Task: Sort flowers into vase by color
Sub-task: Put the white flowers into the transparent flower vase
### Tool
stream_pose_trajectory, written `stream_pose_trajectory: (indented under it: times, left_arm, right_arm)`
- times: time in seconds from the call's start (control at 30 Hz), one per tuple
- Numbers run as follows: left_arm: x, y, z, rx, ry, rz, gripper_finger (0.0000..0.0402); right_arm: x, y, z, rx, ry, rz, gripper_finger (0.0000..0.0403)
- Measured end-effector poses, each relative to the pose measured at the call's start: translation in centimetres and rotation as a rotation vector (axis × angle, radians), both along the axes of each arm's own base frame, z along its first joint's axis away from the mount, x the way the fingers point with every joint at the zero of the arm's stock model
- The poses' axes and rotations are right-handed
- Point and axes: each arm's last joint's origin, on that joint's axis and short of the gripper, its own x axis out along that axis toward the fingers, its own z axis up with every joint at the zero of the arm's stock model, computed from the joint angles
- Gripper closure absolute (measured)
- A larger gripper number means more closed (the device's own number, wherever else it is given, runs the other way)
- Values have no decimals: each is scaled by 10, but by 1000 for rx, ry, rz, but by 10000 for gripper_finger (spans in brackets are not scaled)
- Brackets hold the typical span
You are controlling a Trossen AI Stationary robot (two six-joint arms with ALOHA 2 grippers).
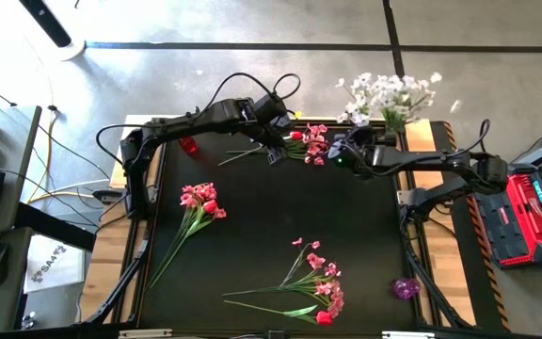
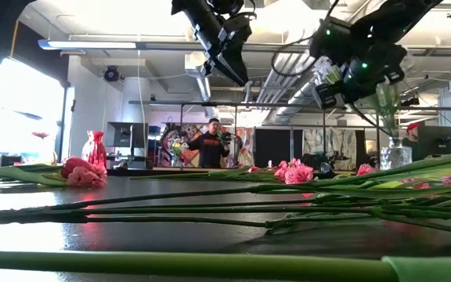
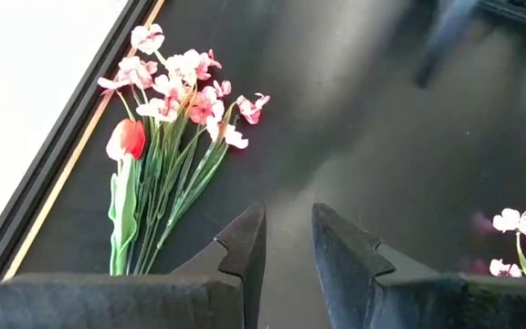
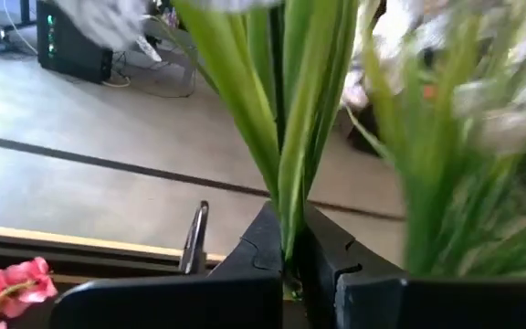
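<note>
The right gripper (image 4: 290,265) is closed on a bunch of green stems (image 4: 290,137); the stems rise straight out from between its two dark fingers (image 4: 336,251), pinched at the tips. From above, this gripper (image 1: 349,151) is at the far edge of the table (image 1: 365,235), just beside the white flowers (image 1: 389,94) that stand there in a vase (image 2: 395,153). The left gripper (image 3: 289,242) hangs above the table with its fingers (image 3: 245,242) only a little apart, a narrow gap, and nothing is between them. A bunch of pink blossoms with one red tulip (image 3: 128,139) lies on the dark surface on one side of these fingers, not touching them. In the high view the left gripper (image 1: 273,149) is near the far edge too, close to a pink spray (image 1: 310,143) — this spray lies between the two grippers. Other flowers lie well apart from both: a pink and red bunch (image 1: 199,202) on the left part of the table, and a bigger pink bunch (image 1: 316,282) near the front edge. A small red vase (image 1: 188,145) stands at the far left and a purple one (image 1: 404,288) at the front right. A person (image 2: 212,145) stands far behind in the room.
</note>
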Motion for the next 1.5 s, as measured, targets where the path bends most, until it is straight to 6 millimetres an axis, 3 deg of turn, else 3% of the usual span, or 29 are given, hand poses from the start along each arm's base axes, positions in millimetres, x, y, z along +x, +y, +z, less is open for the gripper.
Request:
stream_pose_trajectory:
  times: [0.17,0.67,0.9,1.23,1.5]
  left_arm:
    - [0,0,0,-3,0,7,324]
    - [0,1,0,22,4,15,324]
    - [0,1,0,23,5,15,324]
    - [1,-2,0,22,5,10,324]
    - [4,-10,-1,34,13,-4,324]
  right_arm:
    - [-4,1,0,11,-49,-8,402]
    - [-32,7,35,-54,-243,-39,402]
    - [-40,7,22,13,-303,-94,402]
    - [-30,3,-6,69,-254,-142,403]
    - [-29,4,-6,119,-243,-127,383]
